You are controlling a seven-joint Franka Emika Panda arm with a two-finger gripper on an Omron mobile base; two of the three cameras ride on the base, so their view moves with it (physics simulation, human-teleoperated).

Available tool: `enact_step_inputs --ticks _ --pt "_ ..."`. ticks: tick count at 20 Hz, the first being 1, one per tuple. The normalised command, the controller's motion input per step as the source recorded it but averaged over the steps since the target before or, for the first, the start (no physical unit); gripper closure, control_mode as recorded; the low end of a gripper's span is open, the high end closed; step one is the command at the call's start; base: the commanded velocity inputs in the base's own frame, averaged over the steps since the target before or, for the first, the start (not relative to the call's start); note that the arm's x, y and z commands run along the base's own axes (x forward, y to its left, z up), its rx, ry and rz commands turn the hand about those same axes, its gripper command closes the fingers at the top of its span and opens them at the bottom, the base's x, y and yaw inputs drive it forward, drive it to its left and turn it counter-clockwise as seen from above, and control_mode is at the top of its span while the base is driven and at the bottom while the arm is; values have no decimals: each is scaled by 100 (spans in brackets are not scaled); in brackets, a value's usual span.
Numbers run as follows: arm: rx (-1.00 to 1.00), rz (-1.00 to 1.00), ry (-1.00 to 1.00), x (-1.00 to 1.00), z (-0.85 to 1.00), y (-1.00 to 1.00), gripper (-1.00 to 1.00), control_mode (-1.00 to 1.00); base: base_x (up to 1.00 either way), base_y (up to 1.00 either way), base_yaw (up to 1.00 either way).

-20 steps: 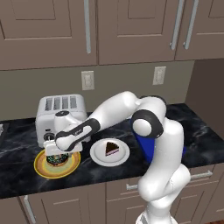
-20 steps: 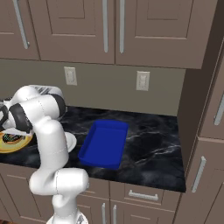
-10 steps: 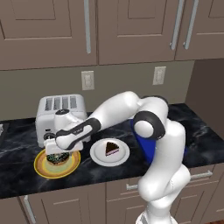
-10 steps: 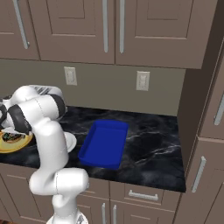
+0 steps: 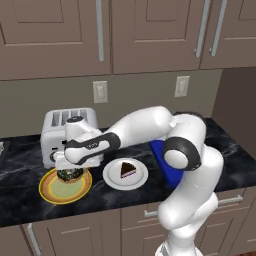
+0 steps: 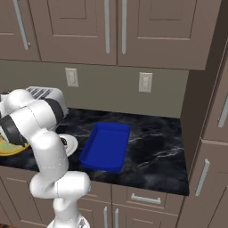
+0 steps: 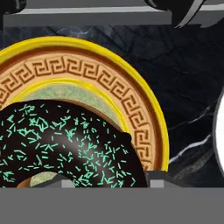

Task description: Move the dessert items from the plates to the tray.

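Observation:
My gripper (image 5: 70, 169) hangs low over the orange-yellow plate (image 5: 47, 192) at the counter's left and is shut on the chocolate-frosted donut (image 5: 70, 175). In the hand view the donut (image 7: 65, 144), with green sprinkles, lies close at the lower left over the patterned plate rim (image 7: 87, 70). The dark cake wedge (image 5: 128, 169) sits on the white plate (image 5: 112, 178) just right of the hand. The deep-blue tray (image 6: 107, 142) lies on the counter to the right, partly behind my arm in the left base view.
A silver toaster (image 5: 62, 127) stands right behind the orange-yellow plate, against the wall. Wall cabinets hang above. The black marble counter (image 6: 156, 142) runs on to the right of the tray as far as a tall cabinet side.
The fingers have closed a little more on the donut. The hand and donut seem slightly higher over the plate; the cake and tray are unmoved.

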Motion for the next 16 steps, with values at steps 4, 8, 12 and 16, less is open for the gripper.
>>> enact_step_inputs --ticks 4,8,12,16 --pt "0 -10 0 -33 42 -62 100 -100 0 0 0" --pt "0 -4 0 -38 35 -83 100 -100 0 0 0" --pt "0 0 0 -45 23 -99 100 -100 0 0 0" --pt "0 0 0 -35 0 -99 100 -100 0 0 0"
